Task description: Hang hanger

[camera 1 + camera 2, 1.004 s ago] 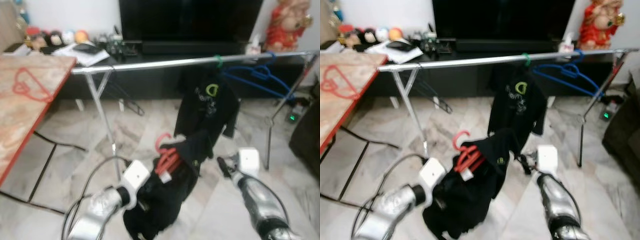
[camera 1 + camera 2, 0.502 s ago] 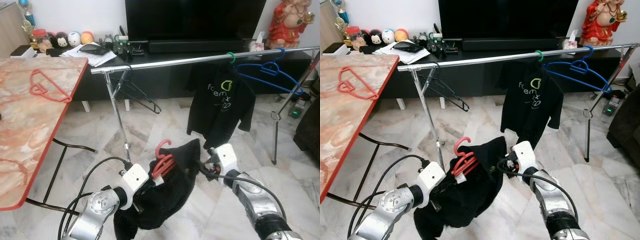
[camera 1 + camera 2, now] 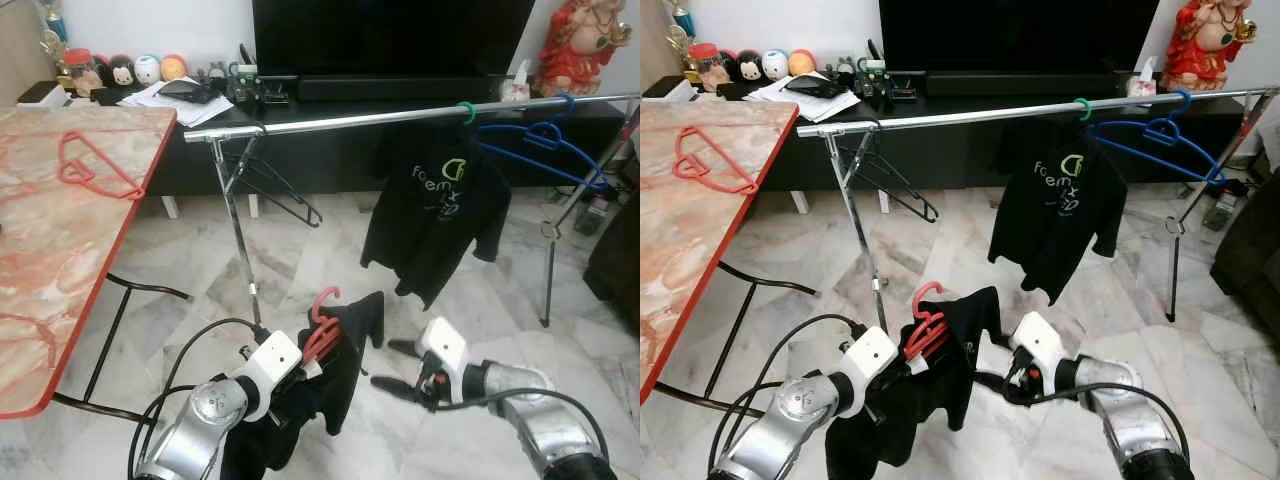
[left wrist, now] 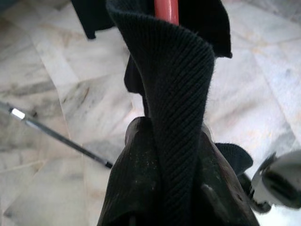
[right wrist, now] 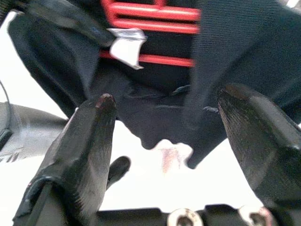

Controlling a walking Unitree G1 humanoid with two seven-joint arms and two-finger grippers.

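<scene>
A red hanger point(image 3: 322, 335) carries a black shirt point(image 3: 338, 372) that droops low over the floor. My left gripper point(image 4: 169, 134) is shut on the shirt's ribbed fabric edge. My right gripper point(image 3: 393, 366) stands open just right of the shirt, level with its hem, with nothing between its fingers point(image 5: 96, 136). Its wrist view looks at the shirt, the red hanger bars point(image 5: 150, 12) and a white tag point(image 5: 126, 44). The silver clothes rail point(image 3: 350, 121) runs across ahead of me, above both grippers.
On the rail hang a black shirt on a green hanger point(image 3: 440, 205), a blue hanger point(image 3: 545, 140) and a black hanger point(image 3: 280, 185). A marble-topped table point(image 3: 40, 270) with another red hanger point(image 3: 90, 170) stands at left. A TV stand point(image 3: 400, 90) is behind the rail.
My right gripper has come off the shirt's edge and now stands open. The shirt hangs narrower from the left gripper. The camera has shifted slightly.
</scene>
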